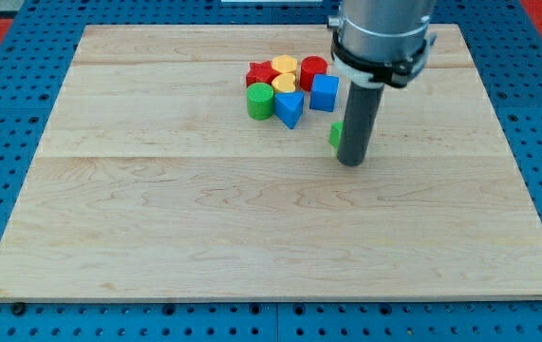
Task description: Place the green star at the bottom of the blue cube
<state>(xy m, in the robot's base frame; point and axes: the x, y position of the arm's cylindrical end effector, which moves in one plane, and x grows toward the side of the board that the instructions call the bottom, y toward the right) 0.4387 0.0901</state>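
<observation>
The blue cube (324, 92) sits at the right end of a cluster of blocks in the upper middle of the board. The green star (334, 134) lies just below and slightly right of the blue cube; only its left edge shows, the rest is hidden behind my rod. My tip (350, 162) rests on the board right beside the green star, at its lower right, seemingly touching it. The rod rises toward the view's top, into the grey arm.
The cluster holds a red star (260, 72), a yellow block (284, 65), a second yellow block (284, 83), a red cylinder (312, 68), a green cylinder (260, 100) and a blue triangle (289, 108). The wooden board (157, 218) lies on a blue pegboard.
</observation>
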